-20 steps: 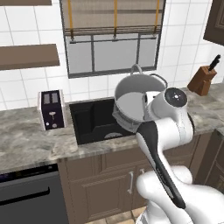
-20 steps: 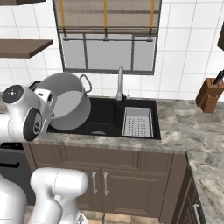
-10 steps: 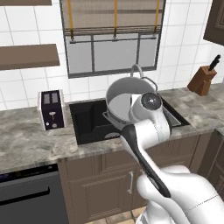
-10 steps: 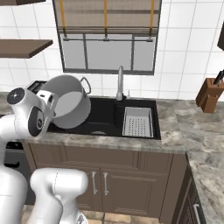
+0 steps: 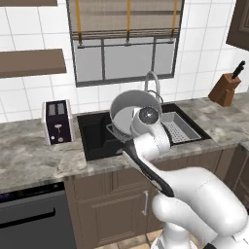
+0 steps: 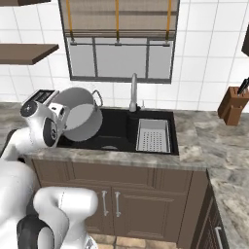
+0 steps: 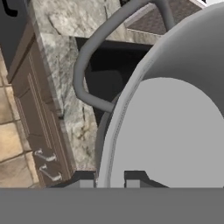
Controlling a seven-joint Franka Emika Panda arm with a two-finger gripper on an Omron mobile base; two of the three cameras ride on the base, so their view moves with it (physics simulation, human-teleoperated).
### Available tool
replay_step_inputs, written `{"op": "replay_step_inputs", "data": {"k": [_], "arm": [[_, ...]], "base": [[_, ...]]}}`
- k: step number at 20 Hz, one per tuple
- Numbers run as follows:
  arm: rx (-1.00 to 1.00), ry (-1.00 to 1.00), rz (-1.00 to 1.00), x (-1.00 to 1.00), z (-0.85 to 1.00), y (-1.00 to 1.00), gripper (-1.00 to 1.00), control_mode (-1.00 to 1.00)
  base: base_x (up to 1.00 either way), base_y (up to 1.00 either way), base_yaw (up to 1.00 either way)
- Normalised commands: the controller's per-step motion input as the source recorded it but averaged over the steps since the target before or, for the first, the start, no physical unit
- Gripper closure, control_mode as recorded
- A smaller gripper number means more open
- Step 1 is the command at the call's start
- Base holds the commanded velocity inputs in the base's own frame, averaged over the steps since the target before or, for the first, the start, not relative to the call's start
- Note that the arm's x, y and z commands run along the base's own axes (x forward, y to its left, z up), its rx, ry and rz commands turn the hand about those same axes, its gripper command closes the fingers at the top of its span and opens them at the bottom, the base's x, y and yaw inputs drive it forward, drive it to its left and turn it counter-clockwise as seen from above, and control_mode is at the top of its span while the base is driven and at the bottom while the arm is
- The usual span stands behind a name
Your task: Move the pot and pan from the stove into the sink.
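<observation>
Pot (image 5: 130, 113) rim sits clamped between my gripper (image 7: 109, 178) fingers, tilted but still opening upward and hanging just ahead of the hand, over the sink (image 6: 115, 134) and not yet set down. I judge the first carry nearly done; lowering it and fetching the pan remain.

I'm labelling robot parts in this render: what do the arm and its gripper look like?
The arm is made of glossy white rounded segments with dark joints; a black band runs along one link, and a round grey cap sits on the wrist. The gripper ends in two small dark, blocky finger tips. No cables or markings are visible.
</observation>
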Motion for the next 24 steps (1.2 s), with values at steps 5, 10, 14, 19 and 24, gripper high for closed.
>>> {"op": "replay_step_inputs", "data": {"k": [5, 10, 14, 19, 24], "arm": [[0.02, 0.08, -0.02, 0.76, -0.34, 0.25, 1.00, -1.00], [0.01, 0.08, -0.01, 0.76, -0.29, 0.21, 1.00, -1.00], [0.00, 0.04, 0.00, 0.69, -0.25, 0.15, 1.00, -1.00], [0.00, 0.00, -0.01, 0.36, -0.16, 0.09, 1.00, -1.00], [0.00, 0.00, 0.00, 0.03, -0.01, 0.00, 1.00, -1.00]], "base": [[0.00, 0.00, 0.00], [0.00, 0.00, 0.00], [0.00, 0.00, 0.00], [0.00, 0.00, 0.00], [0.00, 0.00, 0.00]]}}
